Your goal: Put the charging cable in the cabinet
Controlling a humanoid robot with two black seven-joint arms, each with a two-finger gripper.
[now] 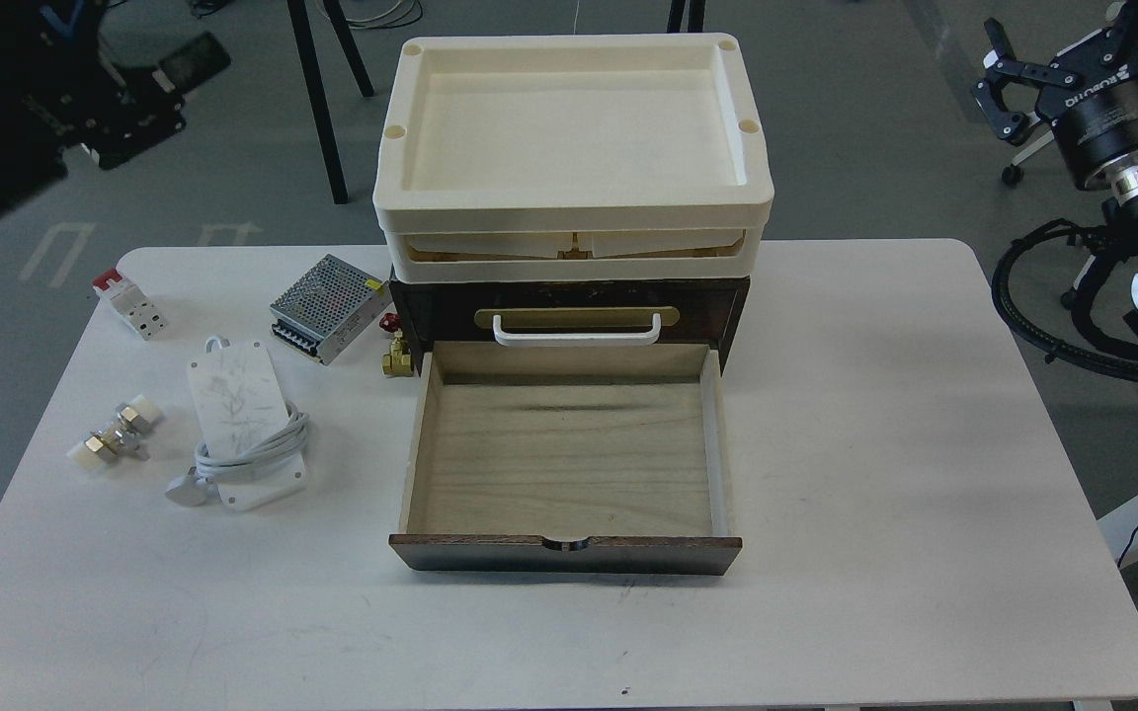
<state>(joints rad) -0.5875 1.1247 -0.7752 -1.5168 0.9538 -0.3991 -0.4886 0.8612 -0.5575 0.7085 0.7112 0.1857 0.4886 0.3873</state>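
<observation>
Far right, off the bench [875, 415], the right end effector [1002, 89] hangs with fingers spread, holding nothing. Left of the cabinet [569, 316], whose drawer [565, 464] stands pulled out, the charging cable [238, 420] lies flat, long axis running near-far, plug nearest. Just beyond sits a perforated metal box [327, 306].

White charging cable [241, 423] on table, cabinet [569, 308] drawer open

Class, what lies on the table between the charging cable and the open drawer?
Head view: a small brass fitting between the charging cable and the open drawer.
</observation>
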